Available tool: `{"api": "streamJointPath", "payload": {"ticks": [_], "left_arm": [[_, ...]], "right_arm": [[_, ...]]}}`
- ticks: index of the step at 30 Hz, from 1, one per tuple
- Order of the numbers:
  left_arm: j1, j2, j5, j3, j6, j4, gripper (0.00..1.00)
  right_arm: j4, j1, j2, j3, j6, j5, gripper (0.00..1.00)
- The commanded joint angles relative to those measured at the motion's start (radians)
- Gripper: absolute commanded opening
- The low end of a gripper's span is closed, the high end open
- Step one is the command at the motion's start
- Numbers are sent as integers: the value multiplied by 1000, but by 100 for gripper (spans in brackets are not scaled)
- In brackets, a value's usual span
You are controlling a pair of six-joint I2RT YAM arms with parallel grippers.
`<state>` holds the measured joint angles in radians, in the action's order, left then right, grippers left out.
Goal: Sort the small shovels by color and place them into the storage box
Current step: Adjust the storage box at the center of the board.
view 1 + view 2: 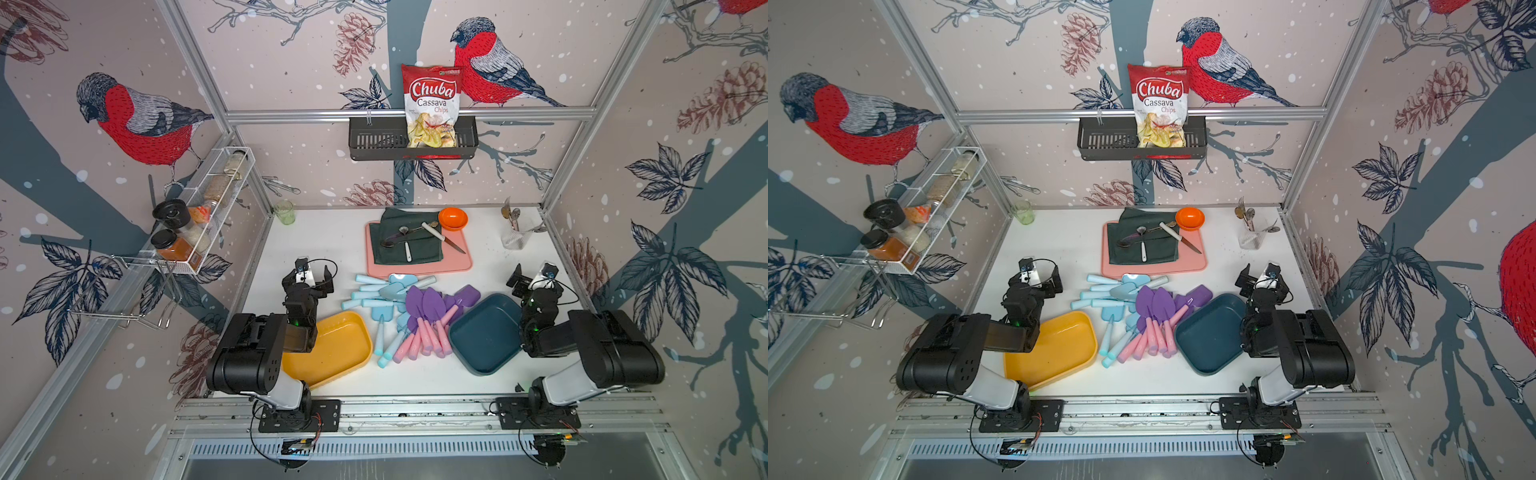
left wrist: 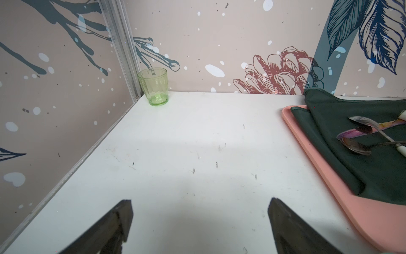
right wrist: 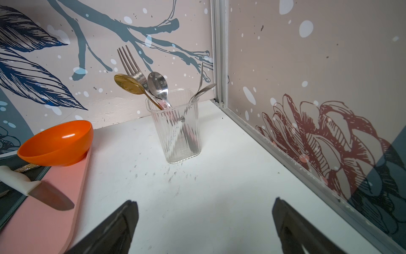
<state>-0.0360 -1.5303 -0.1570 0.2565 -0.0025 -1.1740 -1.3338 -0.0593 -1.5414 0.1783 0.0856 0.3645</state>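
Blue and purple small shovels (image 1: 399,311) lie tangled mid-tabletop between yellow box (image 1: 332,351) and teal box (image 1: 486,334); left gripper (image 2: 200,203) and right gripper (image 3: 205,202) gape empty, so a pinch might drag overlapping neighbours along.

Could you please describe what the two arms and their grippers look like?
The left arm and right arm have boxy black housings, pale grey lower links, small green lights and looping black cables. The left gripper and right gripper have dark, wedge-shaped fingers.

White table (image 1: 324,249), shovels (image 1: 409,311) piled between yellow tray (image 1: 332,349) and teal tray (image 1: 486,336), pink board (image 1: 419,268)
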Motion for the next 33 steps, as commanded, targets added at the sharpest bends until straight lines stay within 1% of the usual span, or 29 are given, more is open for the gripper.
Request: {"api": "streamJointPath", "payload": {"ticks": [1, 6, 9, 11, 13, 15, 17, 18, 19, 22, 23, 26, 27, 28, 30, 32, 33], "left_arm": [[2, 4, 4, 0, -4, -32, 100], [1, 4, 4, 1, -3, -32, 100], [2, 4, 3, 1, -3, -32, 100], [1, 4, 4, 1, -4, -32, 100], [1, 4, 3, 0, -3, -32, 100], [2, 4, 4, 1, -4, -32, 100], [2, 4, 4, 1, -4, -32, 100], [2, 4, 4, 1, -3, -32, 100], [2, 3, 32, 3, 6, -30, 100], [2, 5, 43, 1, 9, -30, 100], [2, 6, 43, 1, 10, -30, 100], [2, 4, 43, 1, 10, -31, 100], [2, 5, 42, 0, 11, -32, 100], [2, 6, 43, 1, 12, -28, 100], [2, 6, 42, 0, 11, -31, 100], [2, 7, 43, -1, 10, -32, 100], [2, 7, 36, 0, 9, -37, 100]], "right_arm": [[-41, -1, 2, 0, 12, 4, 100], [-46, -1, 3, -3, 9, 3, 100], [-72, -23, 9, -15, -17, 5, 100], [-71, -42, 31, -27, -36, 23, 100], [-135, -54, 52, -62, -47, 45, 100], [-88, -75, 100, -59, -68, 63, 100], [74, -104, 170, -9, -88, 49, 100], [196, -118, 205, 34, -86, 47, 100], [327, -132, 238, 84, -75, 45, 100], [680, -172, 284, 236, -10, 42, 100], [744, -186, 297, 268, 20, 50, 100], [967, -237, 336, 371, 168, 60, 100], [1058, -254, 342, 414, 240, 62, 100], [1170, -269, 345, 464, 321, 62, 100], [1386, -295, 343, 568, 443, 47, 100], [1583, -332, 336, 662, 564, 77, 100], [1686, -343, 334, 702, 649, 88, 100]]}}
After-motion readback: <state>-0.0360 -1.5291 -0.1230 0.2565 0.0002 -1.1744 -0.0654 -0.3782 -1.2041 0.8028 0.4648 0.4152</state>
